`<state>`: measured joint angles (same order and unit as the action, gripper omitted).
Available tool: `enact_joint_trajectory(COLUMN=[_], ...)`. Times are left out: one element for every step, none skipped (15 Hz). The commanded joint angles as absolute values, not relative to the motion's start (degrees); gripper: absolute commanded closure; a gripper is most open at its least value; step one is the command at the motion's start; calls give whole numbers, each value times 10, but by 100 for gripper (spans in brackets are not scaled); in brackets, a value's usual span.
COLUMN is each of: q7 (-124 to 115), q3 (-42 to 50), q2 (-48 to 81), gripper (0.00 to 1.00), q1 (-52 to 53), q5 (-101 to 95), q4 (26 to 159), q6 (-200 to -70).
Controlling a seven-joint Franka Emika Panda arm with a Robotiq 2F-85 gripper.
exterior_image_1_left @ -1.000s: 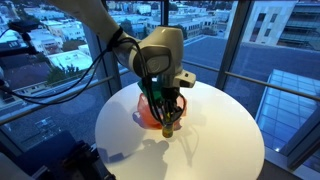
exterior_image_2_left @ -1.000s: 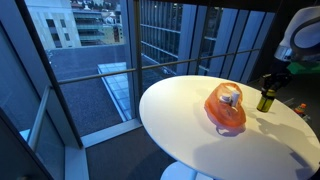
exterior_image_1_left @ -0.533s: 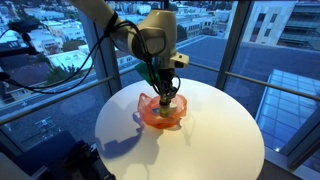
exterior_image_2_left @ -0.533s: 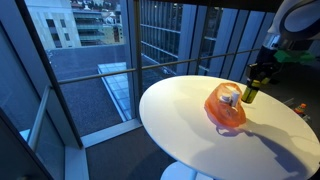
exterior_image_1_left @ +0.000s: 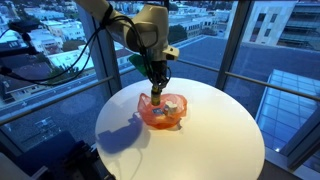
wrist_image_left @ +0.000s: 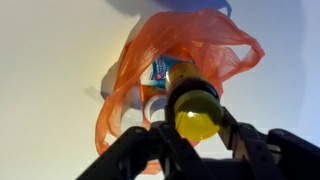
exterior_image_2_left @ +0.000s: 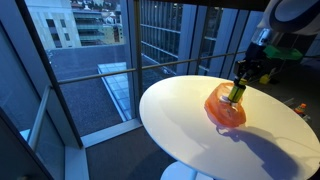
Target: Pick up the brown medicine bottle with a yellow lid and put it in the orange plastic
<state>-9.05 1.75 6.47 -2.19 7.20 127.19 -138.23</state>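
Note:
My gripper (exterior_image_1_left: 157, 86) is shut on the brown medicine bottle (exterior_image_1_left: 157, 99) and holds it upright just above the orange plastic bag (exterior_image_1_left: 163, 112) on the round white table (exterior_image_1_left: 220, 135). In an exterior view the bottle (exterior_image_2_left: 237, 92) hangs over the far side of the bag (exterior_image_2_left: 224, 108), under the gripper (exterior_image_2_left: 243, 77). In the wrist view the yellow lid (wrist_image_left: 195, 113) sits between the black fingers of the gripper (wrist_image_left: 196, 128), with the bag (wrist_image_left: 190, 45) open below it. A white and blue item (wrist_image_left: 160, 72) lies inside the bag.
The table stands beside large windows with a metal railing (exterior_image_1_left: 250, 80). A small reddish object (exterior_image_2_left: 300, 108) lies near the table's far edge. Cables and dark equipment (exterior_image_1_left: 30, 70) are at one side of the table.
My gripper has carried the bottle sideways from beside the bag to over the bag, and it now hangs higher, above the bag's opening.

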Motion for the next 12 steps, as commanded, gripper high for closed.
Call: enact_joint_trajectory(q7=[-75,-74,-71,-68,-67,-65,-63,-61,-62,-60,-61,-60], q3=[16,15,15,14,13,13,12,11,11,10,9,8], q2=[90,96,103,110,117,123,130,136,143,149,155,162], gripper=[81,81,81,81,81,81,81,81,81,81,81,81], q1=[-22,-23,-23,-24,-24,-24,-25,-25,-24,-24,-23,-23], q5=[86,86,88,92,93,94,95,96,93,93,90,89], q4=[1249,1248,1247,1245,1243,1240,1237,1234,1231,1228,1224,1221], q6=[-1370,-1372,-1377,-1379,-1382,-1385,-1389,-1392,-1398,-1402,-1409,-1414])
